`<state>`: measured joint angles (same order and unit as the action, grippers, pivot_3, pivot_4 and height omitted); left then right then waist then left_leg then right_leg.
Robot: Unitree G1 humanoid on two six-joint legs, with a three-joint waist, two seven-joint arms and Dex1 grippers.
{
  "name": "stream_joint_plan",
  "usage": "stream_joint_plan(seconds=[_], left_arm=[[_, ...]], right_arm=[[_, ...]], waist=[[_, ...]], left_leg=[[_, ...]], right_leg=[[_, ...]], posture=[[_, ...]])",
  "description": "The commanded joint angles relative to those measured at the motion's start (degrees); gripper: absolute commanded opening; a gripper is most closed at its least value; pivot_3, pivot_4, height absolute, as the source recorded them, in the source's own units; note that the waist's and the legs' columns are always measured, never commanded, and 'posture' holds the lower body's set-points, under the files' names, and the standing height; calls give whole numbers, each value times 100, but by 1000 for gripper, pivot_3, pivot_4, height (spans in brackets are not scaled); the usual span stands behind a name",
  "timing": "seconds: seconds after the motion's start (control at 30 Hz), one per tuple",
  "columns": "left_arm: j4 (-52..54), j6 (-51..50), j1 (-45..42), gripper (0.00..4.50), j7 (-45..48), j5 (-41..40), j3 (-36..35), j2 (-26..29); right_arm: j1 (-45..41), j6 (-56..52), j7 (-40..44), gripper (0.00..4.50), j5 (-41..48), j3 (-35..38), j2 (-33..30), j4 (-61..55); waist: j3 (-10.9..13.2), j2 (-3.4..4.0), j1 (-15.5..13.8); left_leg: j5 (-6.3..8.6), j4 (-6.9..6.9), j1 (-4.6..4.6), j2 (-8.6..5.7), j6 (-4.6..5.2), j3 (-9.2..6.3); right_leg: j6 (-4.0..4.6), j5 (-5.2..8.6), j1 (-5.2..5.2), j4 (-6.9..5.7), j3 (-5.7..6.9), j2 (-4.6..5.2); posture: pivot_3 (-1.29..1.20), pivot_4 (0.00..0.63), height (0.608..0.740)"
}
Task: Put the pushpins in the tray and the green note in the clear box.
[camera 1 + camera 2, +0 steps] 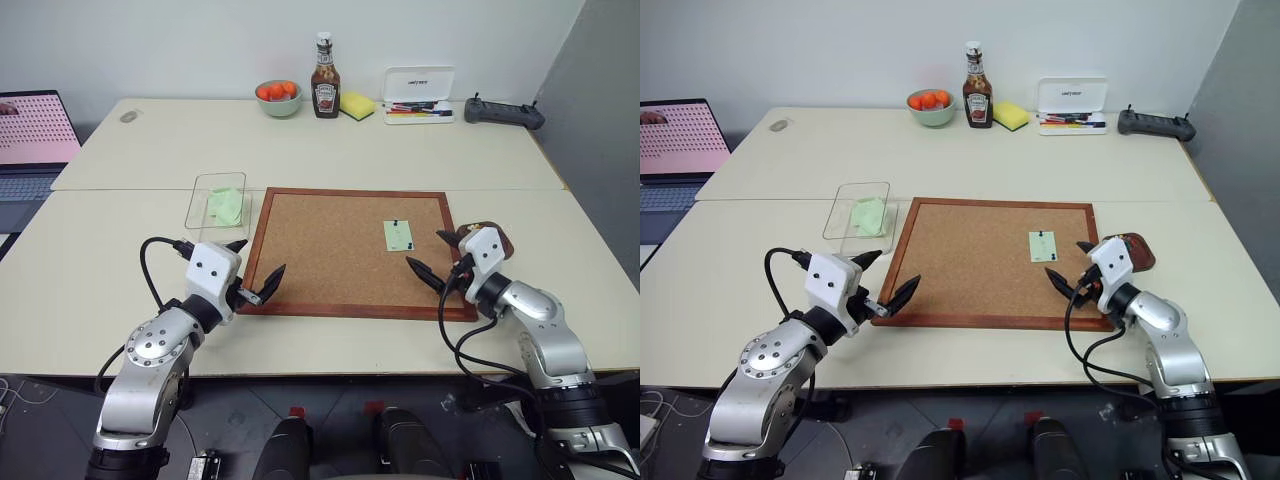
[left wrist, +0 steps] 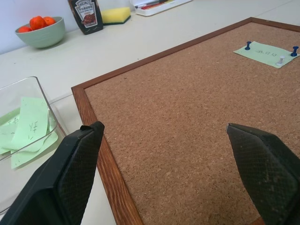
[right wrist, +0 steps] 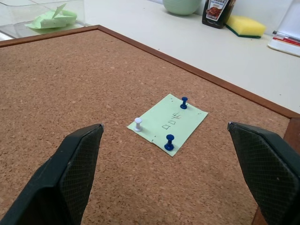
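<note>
My clear box [image 1: 200,205], far left, holds crumpled green paper [image 1: 227,205]. The tray [image 1: 1140,250] sits right. Both tools, left [image 1: 254,268] and right [image 1: 434,256], gape wide, empty.

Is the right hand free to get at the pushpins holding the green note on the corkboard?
Probably yes. The right hand is open beside the green note, and the three pushpins stand exposed on the note with nothing in between.

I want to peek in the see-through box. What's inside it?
Inside the clear box lie pale green paper slips, loosely piled, one with handwriting. What's under the pile can't be seen, as the papers cover it.
</note>
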<state>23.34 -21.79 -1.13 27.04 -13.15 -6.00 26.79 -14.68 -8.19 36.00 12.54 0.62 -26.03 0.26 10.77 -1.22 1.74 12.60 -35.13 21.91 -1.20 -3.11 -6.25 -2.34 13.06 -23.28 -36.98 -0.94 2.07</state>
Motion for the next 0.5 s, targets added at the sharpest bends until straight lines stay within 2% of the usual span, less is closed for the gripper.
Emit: stream_joint_plan(seconds=[0.03, 0.5], left_arm=[[232, 200, -20, 4444, 44, -14, -80, 55], [-32, 25, -180, 4444, 12, 143, -93, 312]], right_arm=[[-89, 47, 14, 4500, 38, 146, -67, -100], [-59, 49, 22, 4500, 26, 130, -51, -115]], waist=[[0, 0, 0], [0, 0, -1]], left_leg=[[0, 0, 0, 0, 0, 0], [0, 0, 0, 0, 0, 1]], right_leg=[[0, 0, 0, 0, 0, 0], [0, 0, 0, 0, -1, 0]], posture=[[0, 150, 740], [0, 150, 740]])
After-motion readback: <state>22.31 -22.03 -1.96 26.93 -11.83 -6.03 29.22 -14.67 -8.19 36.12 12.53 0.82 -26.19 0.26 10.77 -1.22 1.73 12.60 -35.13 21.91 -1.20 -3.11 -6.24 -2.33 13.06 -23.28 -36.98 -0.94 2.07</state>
